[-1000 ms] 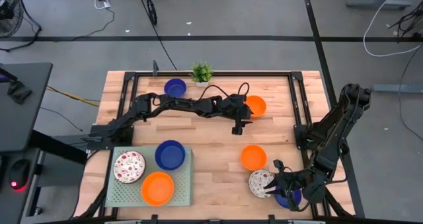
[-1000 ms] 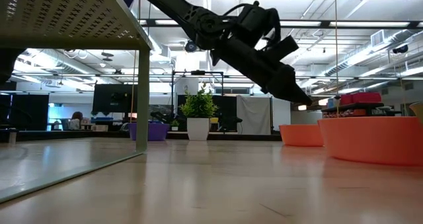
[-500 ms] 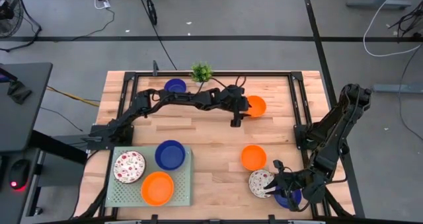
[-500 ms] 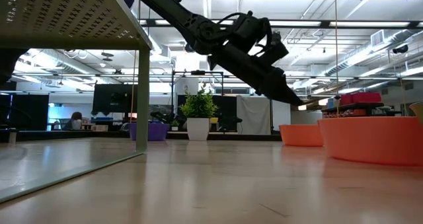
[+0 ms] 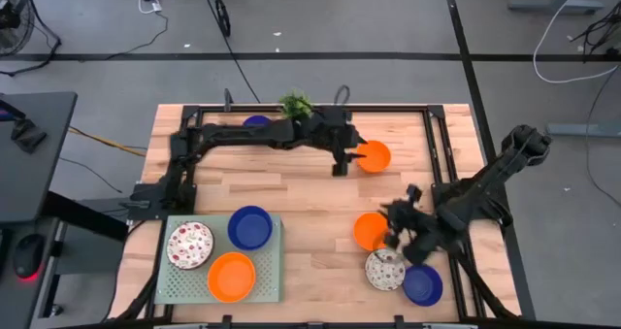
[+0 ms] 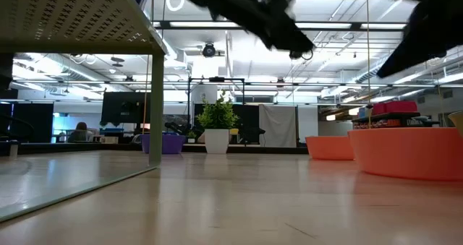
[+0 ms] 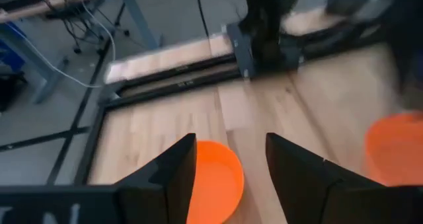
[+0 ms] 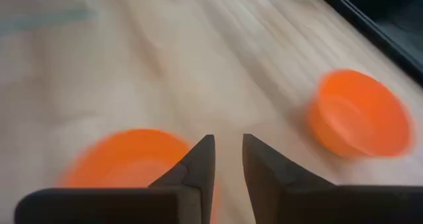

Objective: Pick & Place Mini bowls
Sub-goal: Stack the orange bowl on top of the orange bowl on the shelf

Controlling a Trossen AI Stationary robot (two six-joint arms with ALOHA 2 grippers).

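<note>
My left gripper (image 5: pixel 339 166) hangs open by the far orange bowl (image 5: pixel 375 157); in the left wrist view the bowl (image 7: pixel 216 182) shows between its fingers (image 7: pixel 228 164), untouched. My right gripper (image 5: pixel 395 224) hovers beside the near orange bowl (image 5: pixel 370 231), narrowly open (image 8: pixel 228 161) and holding nothing. A speckled bowl (image 5: pixel 385 269) and a blue bowl (image 5: pixel 422 284) sit on the table near the right corner. The tray (image 5: pixel 270 271) carries a speckled (image 5: pixel 189 245) plate, a blue (image 5: pixel 250 227) and an orange bowl (image 5: pixel 231 276). Another blue bowl (image 5: pixel 254 122) is half hidden behind the left arm.
A potted plant (image 5: pixel 295 104) stands at the far edge, right behind the left arm. A black frame (image 5: pixel 433 145) runs around the work area. Bare wood (image 5: pixel 291 188) lies between the tray and the far bowls. In the low view both arms (image 6: pixel 268 14) stay well above the table.
My right gripper has moved from between the speckled and blue bowls at the near right corner and swung toward the table's middle, beside the near orange bowl; the blue bowl now shows whole. My left gripper has lifted and drawn toward the far edge next to the far orange bowl.
</note>
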